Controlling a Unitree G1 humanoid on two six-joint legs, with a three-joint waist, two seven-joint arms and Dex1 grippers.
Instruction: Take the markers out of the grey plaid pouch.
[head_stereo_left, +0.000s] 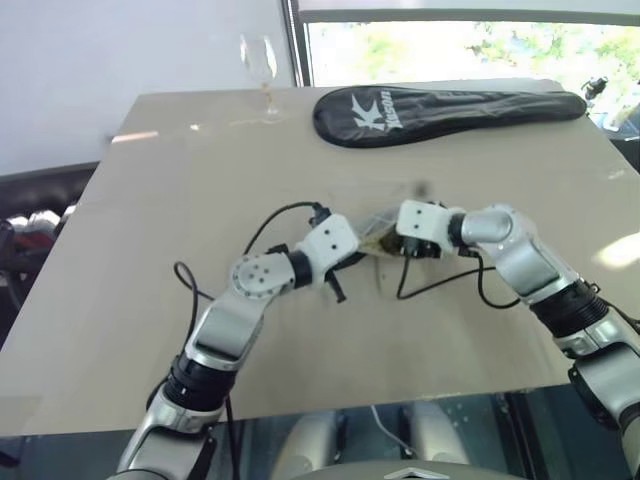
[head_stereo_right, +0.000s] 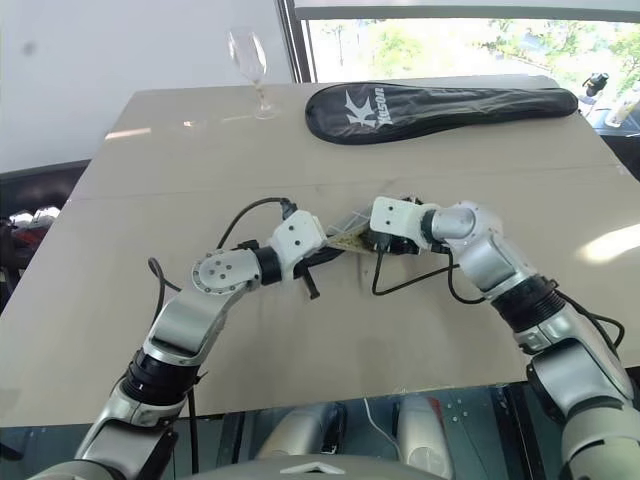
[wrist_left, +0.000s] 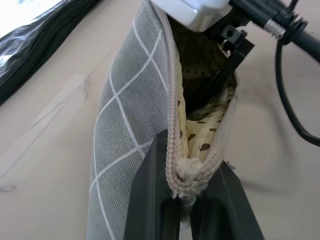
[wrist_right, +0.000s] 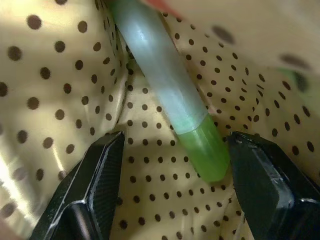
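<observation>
Grey plaid pouch (wrist_left: 120, 130) clamped at zipper end by left end effector (wrist_left: 192, 185) — right end effector (wrist_right: 172, 175) spread apart inside, green marker (wrist_right: 170, 95) between fingers, untouched.

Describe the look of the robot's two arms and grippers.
Both arms are silver-grey with black joint bands and white wrist blocks, trailing loose black cables. The left gripper and right gripper each have two flat, matte black fingers.

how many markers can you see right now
1 for sure: a green-tipped marker lying inside the grey plaid pouch, between the open right tool's fingers. A reddish edge above it may be another; more could be hidden.
</observation>
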